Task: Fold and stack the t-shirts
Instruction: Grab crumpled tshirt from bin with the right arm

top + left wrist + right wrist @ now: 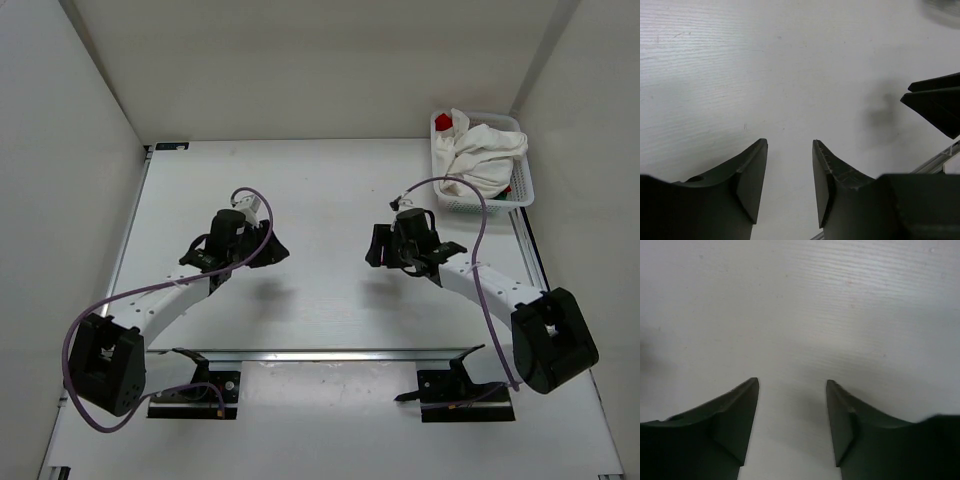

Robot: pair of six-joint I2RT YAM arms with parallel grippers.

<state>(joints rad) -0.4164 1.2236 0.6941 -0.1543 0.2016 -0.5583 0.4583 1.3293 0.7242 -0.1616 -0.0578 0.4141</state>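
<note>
A crumpled white t-shirt (485, 155) fills the white lattice basket (482, 208) at the back right of the table. A bit of bright red cloth (445, 123) shows at the basket's far left corner under it. A bit of dark green cloth shows at the near right corner. My left gripper (278, 250) hovers over bare table left of centre, open and empty; in the left wrist view (789, 150) its jaws stand apart over white tabletop. My right gripper (377, 245) is open and empty right of centre, in front of and to the left of the basket; the right wrist view (792, 385) shows only bare table between its jaws.
White walls close in the table (320, 190) at the back and both sides. A metal rail (330, 355) runs across the near edge by the arm bases. The right gripper's dark fingers (935, 100) show at the right edge of the left wrist view.
</note>
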